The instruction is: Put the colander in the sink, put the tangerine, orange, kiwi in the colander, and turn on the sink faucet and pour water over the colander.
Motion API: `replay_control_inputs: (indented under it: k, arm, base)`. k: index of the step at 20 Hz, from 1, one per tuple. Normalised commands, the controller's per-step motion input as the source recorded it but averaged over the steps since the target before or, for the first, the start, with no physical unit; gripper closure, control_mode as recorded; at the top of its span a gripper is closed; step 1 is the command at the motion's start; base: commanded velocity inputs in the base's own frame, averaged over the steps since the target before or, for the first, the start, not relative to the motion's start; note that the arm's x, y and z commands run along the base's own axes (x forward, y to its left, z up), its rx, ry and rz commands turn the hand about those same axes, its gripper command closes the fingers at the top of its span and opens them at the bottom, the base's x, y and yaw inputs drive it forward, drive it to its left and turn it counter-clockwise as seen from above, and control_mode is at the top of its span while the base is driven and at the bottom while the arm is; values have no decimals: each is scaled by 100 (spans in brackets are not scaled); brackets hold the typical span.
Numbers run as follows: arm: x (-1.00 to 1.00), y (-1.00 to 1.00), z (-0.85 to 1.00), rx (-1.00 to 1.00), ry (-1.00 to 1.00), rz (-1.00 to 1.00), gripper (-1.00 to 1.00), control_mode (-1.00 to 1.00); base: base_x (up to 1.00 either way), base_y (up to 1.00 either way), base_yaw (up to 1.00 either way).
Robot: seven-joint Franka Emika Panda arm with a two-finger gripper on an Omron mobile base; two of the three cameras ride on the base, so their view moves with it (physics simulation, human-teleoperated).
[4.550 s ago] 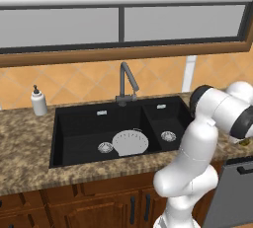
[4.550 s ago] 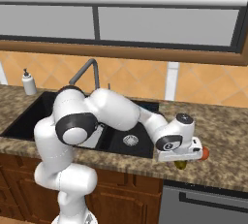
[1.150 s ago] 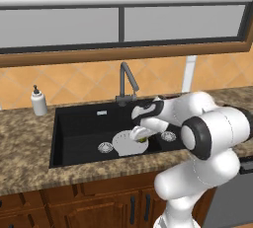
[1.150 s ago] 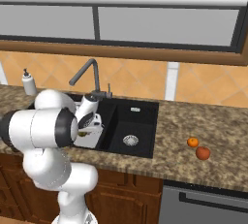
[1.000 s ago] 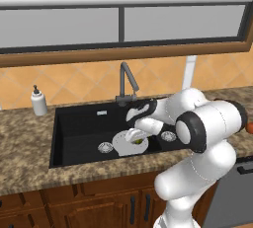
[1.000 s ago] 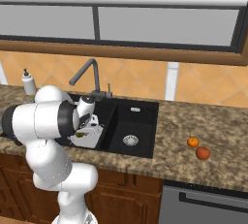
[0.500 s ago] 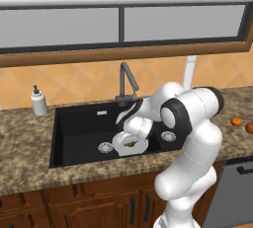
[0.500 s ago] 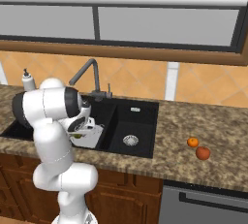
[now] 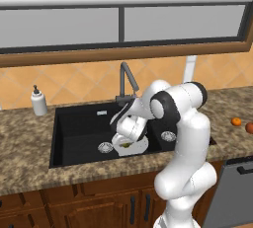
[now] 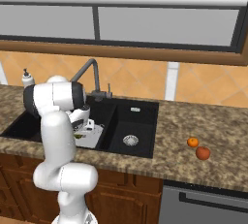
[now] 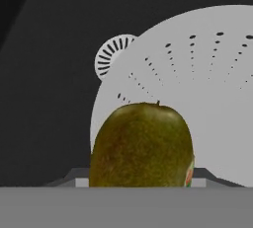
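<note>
One fruit of three in hand: tool grips kiwi over colander in sink; two orange fruits on bench; faucet dry.

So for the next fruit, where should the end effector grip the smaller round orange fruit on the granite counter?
Grip the smaller round orange fruit across its widest middle, coming straight down from above. It sits alone on the speckled granite counter, slightly apart from the redder round fruit, so close the fingers along the line that avoids that neighbour.
</note>
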Motion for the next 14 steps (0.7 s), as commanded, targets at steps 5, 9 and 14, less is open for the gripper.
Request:
replay_control_inputs:
  k: [5, 9, 14]
  arm:
    - [22, 0, -25, 0, 0, -6, 100, -100]
    - [23, 4, -11, 0, 0, -2, -100, -100]
    - [11, 3, 0, 0, 0, -2, -100, -100]
  base:
    - [0, 0, 0]
    - [0, 0, 0]
    - [0, 0, 0]
